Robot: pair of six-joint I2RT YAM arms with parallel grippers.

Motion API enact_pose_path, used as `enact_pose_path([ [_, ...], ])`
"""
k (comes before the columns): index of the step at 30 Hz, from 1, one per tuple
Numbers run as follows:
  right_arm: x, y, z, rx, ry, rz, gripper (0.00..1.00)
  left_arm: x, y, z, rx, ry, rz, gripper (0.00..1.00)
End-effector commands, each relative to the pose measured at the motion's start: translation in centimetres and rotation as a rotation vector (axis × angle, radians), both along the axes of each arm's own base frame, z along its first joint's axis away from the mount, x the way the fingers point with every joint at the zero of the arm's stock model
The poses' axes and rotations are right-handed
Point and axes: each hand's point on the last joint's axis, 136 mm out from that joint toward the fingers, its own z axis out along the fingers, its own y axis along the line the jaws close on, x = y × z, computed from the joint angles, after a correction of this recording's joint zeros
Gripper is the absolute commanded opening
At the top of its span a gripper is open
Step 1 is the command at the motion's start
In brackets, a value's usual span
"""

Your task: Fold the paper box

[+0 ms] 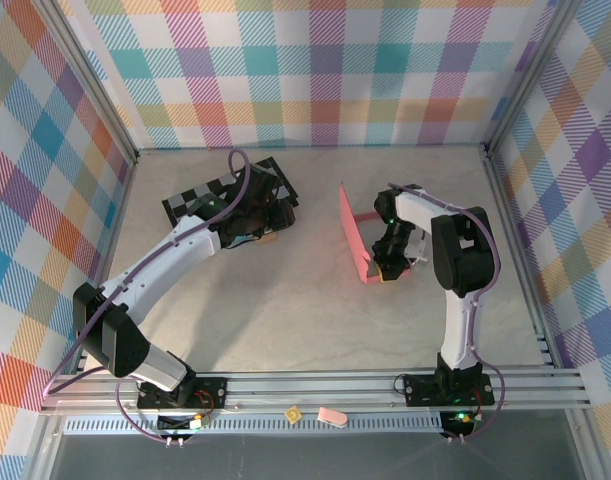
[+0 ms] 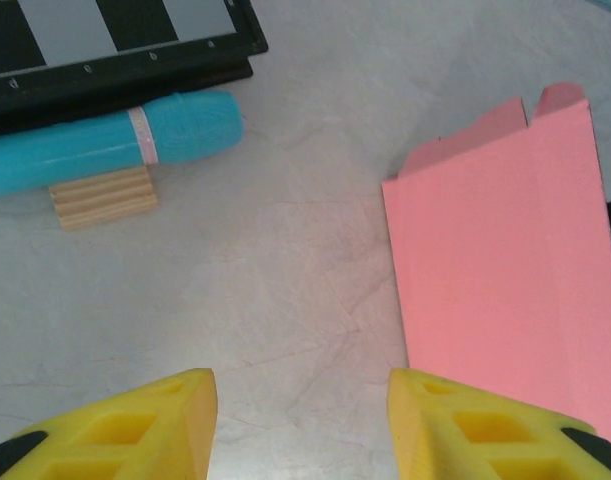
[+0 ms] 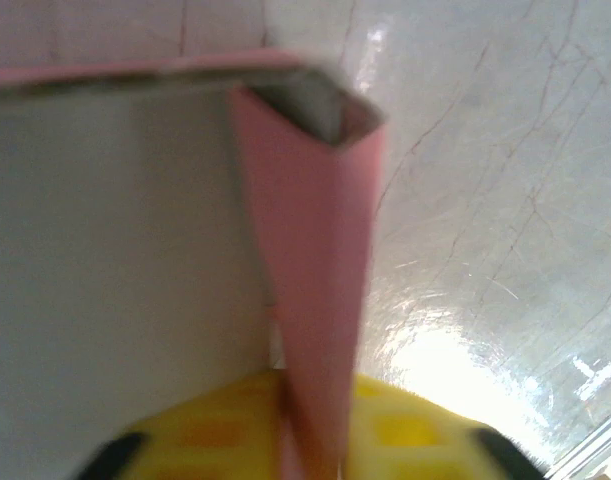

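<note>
1. The paper box [image 1: 353, 232] stands partly formed at right-centre of the surface [image 1: 285, 310]. One pink panel is upright, its long axis running near to far.
2. The right hand [image 1: 388, 268] is at the box's near side. A folded pink side wall passes between its yellow fingers [image 3: 425, 430]; whether they pinch it or stand just clear, I cannot tell.
3. The left hand [image 2: 300, 420] is open and empty by the checkered board [image 1: 225, 195]; the box lies to its right, apart.
4. Judgement: the right arm is nearer, and the next fold turns on that wall.
5. Material: thin matte card, pink outside, greyish within, sharply creased.
</note>
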Motion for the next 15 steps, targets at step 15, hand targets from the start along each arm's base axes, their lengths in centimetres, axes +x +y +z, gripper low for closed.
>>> enact_pose_path([
  [15,3.4,-1.6,8.7,-0.037,-0.267,0.063,0.75,-0.4,-8.0,0.2,-0.071,0.149,-0.203,0.50],
])
